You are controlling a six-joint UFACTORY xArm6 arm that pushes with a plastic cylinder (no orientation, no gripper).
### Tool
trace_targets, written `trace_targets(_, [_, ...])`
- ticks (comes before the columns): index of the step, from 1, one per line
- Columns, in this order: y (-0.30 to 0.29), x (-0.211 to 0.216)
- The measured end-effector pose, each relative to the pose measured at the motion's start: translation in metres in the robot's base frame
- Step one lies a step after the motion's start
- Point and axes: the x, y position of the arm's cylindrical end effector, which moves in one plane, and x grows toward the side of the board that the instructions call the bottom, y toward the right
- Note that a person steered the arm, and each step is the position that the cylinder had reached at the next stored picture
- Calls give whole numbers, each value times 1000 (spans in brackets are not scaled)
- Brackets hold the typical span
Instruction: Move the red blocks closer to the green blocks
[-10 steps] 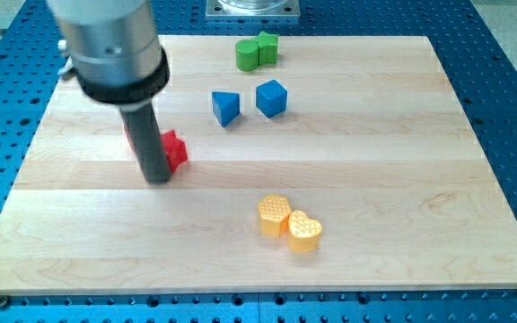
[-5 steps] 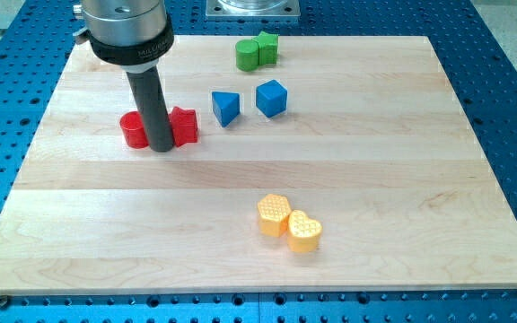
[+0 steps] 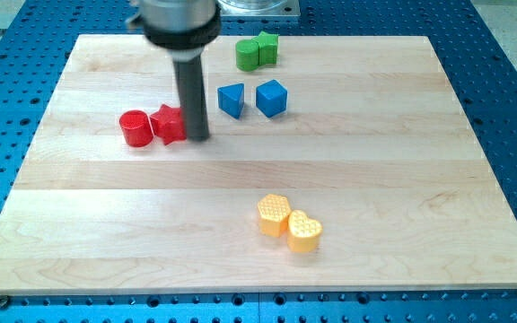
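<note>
A red round block (image 3: 135,128) and a red star-shaped block (image 3: 168,124) sit side by side at the board's left middle. My tip (image 3: 197,137) rests on the board right against the red star block's right side. Two green blocks (image 3: 257,50) sit together at the view's top, right of the rod's upper part. The rod stands between the red star block and a blue block (image 3: 231,99).
A second blue block, a cube (image 3: 272,97), sits right of the first. Two yellow blocks, a hexagon (image 3: 274,213) and a heart (image 3: 303,231), lie together at the lower middle. The wooden board (image 3: 420,161) lies on a blue perforated table.
My tip moved from between the red blocks to the red star's right side. The red star shifted and turned slightly; the left blue block shifted slightly right.
</note>
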Motion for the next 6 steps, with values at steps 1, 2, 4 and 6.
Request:
trace_targets(1, [-8, 20])
trace_targets(2, [-10, -36])
trace_targets(4, [-13, -17])
trace_targets(6, [-42, -79])
